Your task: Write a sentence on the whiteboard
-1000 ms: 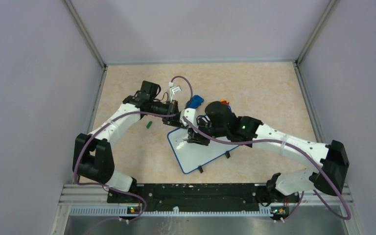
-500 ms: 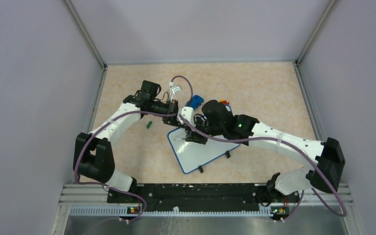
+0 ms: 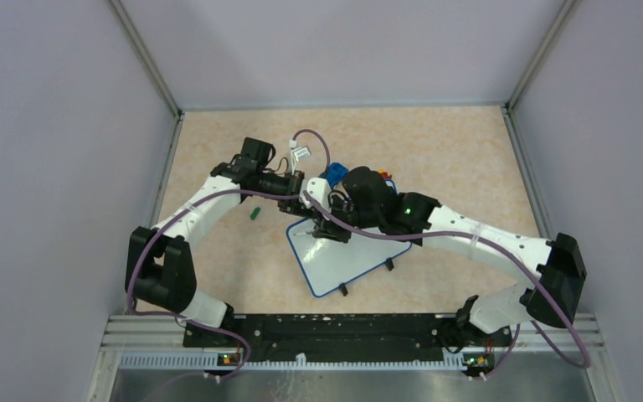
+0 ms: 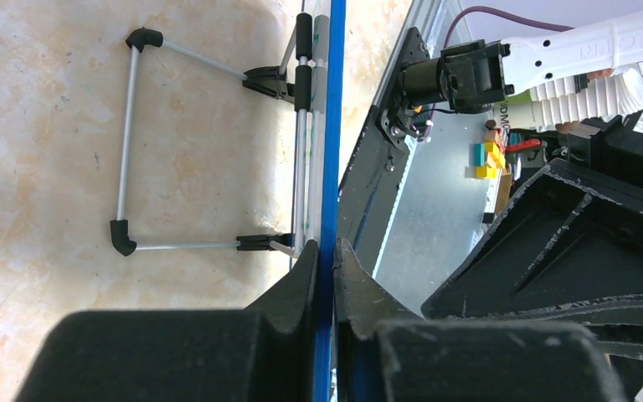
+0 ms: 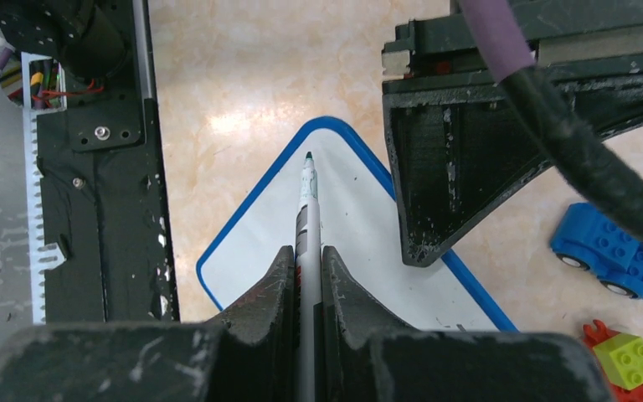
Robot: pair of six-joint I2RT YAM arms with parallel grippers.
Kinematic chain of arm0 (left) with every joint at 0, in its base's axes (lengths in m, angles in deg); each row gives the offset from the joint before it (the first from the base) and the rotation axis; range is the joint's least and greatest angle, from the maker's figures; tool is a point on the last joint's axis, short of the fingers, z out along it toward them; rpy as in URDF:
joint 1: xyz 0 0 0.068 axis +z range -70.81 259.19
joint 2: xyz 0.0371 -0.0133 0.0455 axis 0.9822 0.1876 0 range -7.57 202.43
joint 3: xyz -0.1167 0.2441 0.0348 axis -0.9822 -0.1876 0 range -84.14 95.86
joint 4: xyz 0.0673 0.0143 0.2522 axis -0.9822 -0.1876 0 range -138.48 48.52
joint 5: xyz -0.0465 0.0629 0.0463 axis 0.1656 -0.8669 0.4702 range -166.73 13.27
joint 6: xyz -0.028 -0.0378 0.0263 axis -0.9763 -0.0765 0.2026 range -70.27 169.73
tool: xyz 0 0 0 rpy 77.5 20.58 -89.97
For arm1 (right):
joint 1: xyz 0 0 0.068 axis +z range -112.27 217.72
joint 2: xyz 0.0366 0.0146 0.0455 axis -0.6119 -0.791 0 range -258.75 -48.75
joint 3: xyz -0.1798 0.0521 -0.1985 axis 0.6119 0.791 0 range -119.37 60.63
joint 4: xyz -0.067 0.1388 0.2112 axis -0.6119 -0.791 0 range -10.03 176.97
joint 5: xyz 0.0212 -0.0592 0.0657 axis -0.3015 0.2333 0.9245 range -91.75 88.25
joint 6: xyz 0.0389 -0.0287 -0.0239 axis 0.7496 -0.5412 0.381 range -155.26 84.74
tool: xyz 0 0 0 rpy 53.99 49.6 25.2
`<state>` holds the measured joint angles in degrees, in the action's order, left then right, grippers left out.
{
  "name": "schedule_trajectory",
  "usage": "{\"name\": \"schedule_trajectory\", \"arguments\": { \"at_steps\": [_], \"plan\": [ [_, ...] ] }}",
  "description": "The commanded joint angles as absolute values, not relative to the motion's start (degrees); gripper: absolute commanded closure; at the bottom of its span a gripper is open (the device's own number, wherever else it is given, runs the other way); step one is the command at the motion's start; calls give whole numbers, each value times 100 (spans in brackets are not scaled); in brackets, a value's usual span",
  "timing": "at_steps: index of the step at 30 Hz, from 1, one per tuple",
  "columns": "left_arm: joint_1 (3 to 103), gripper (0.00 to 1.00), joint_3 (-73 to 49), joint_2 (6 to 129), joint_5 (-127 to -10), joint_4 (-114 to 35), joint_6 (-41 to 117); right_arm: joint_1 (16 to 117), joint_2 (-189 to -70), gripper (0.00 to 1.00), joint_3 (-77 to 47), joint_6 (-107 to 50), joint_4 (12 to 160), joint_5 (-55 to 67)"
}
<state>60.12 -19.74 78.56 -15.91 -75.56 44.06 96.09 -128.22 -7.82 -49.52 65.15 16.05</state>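
Note:
The whiteboard (image 3: 347, 264), white with a blue rim, lies tilted on the table. My left gripper (image 3: 304, 201) is shut on its far rim; the left wrist view shows the blue rim (image 4: 333, 126) edge-on between the fingers (image 4: 325, 249). My right gripper (image 3: 328, 229) is shut on a white marker (image 5: 307, 205) whose green tip points at the board (image 5: 360, 226) near its rounded corner. I cannot tell whether the tip touches. No green sentence shows on the visible board surface.
A blue toy car (image 5: 607, 249) and a green brick (image 5: 628, 356) lie beside the board's far side. A small green cap (image 3: 254, 213) lies on the table left of the board. The board's wire stand (image 4: 126, 142) shows behind it.
My right gripper has moved the marker only slightly over the board. The left gripper and the board have stayed put.

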Motion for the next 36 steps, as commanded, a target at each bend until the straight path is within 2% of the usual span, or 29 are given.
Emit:
{"name": "schedule_trajectory", "arguments": {
  "at_steps": [1,36],
  "plan": [
    [5981,100,-1939,7988,-1820,-7617,4416,9661,-12919,100,-1131,-4895,6757,1571],
    [5977,100,-1929,8041,-1882,-7676,4490,9662,-12573,100,-636,-5098,6401,1359]
  ]
}}
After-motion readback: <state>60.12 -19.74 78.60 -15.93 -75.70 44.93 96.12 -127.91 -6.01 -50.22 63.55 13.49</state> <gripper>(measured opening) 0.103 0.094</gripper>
